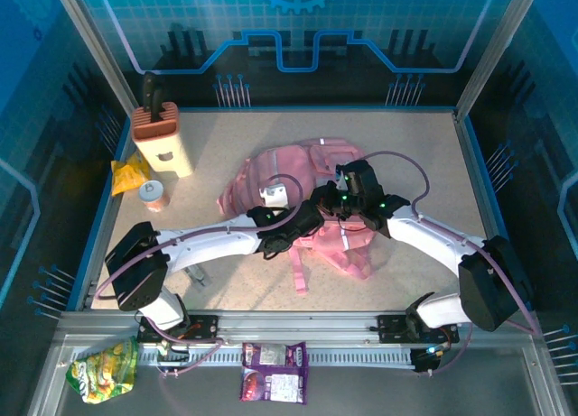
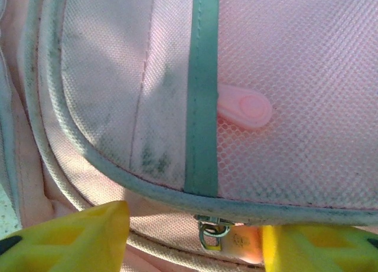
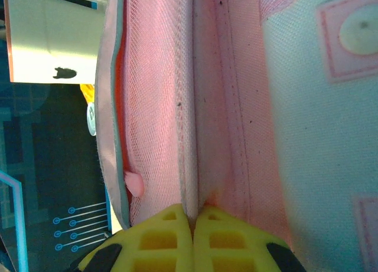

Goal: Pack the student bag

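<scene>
Mid-frame from above: pink student bag (image 1: 271, 174) on the table (image 1: 424, 163).
Bag fold clamped in right gripper (image 3: 193, 225); left gripper (image 2: 195, 239) part-open, astride zip pull (image 2: 236, 241).

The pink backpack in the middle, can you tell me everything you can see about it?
The student bag is a big, soft pink fabric backpack lying crumpled in the middle of the table, straps trailing toward the near edge. It has pale greyish trim that looks smudged, a mesh pocket and a metal zip pull with a pink tab. The right fingers are pinched shut on a fold of its fabric; the left fingers stand apart on either side of the zip pull.
</scene>
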You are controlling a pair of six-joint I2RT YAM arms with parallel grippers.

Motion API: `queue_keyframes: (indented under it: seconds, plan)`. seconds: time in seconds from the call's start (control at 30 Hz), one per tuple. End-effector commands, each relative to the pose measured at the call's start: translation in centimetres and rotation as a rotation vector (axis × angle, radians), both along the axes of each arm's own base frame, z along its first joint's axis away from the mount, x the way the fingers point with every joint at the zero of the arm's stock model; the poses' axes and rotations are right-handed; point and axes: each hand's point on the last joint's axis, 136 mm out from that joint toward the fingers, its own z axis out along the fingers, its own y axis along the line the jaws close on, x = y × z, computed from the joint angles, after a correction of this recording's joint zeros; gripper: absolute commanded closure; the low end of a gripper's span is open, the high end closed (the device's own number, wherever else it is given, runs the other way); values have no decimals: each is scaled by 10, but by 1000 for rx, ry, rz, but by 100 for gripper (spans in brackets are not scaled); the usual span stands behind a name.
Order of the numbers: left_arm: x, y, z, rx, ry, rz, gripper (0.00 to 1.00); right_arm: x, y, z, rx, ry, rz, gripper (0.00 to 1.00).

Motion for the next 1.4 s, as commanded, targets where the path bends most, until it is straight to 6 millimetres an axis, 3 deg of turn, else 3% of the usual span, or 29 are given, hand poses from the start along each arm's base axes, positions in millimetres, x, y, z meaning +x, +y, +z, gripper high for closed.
queue_keyframes:
  seconds: [0.0,0.3,0.8,1.03,1.2,1.37]
  plan:
    - [5,11,18,35,-30,6,47,7,9,31,83,-95,28,100]
    - [12,-4,19,-1,-25,-39,66,8,10,32,85,-96,30,100]
    - [8,-2,15,-97,-23,-122,100,7,3,27,52,-100,23,100]
    - [-6,-12,18,-80,-1,-361,100,6,-8,28,15,-128,35,100]
    - [-6,17,3,-6,82,-424,100,6,-19,31,-2,-125,55,100]
    - [-7,21,8,75,78,-548,100,8,-33,27,-28,-119,68,100]
